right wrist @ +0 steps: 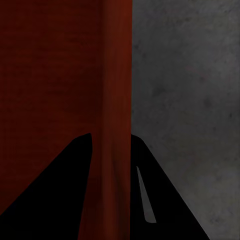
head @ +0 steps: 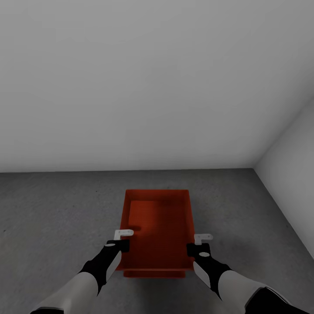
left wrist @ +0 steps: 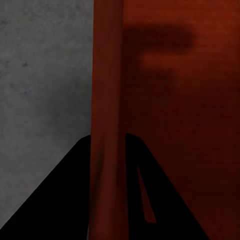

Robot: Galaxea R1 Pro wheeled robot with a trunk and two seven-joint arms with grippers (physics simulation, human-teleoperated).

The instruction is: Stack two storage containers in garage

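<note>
Two-handed carry of one red-orange rectangular plastic storage bin [head: 158, 231] in the garage.

The left hand [head: 123, 234] is clamped on the bin's left wall, the right hand [head: 203, 238] on its right wall, each wall between the fingers. The bin is over another on the dark grey speckled concrete floor [head: 52, 209], near the white walls' corner; whether it rests there cannot be told. Judgement: lower both hands evenly, keeping it level, and release only once seated.

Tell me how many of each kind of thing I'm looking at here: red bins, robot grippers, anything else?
Red-orange storage containers: 2, one held by its two long walls over the other on the grey concrete floor
Grippers: 2, the left gripper and the right gripper, each straddling a wall of the bin
Total: 4
</note>
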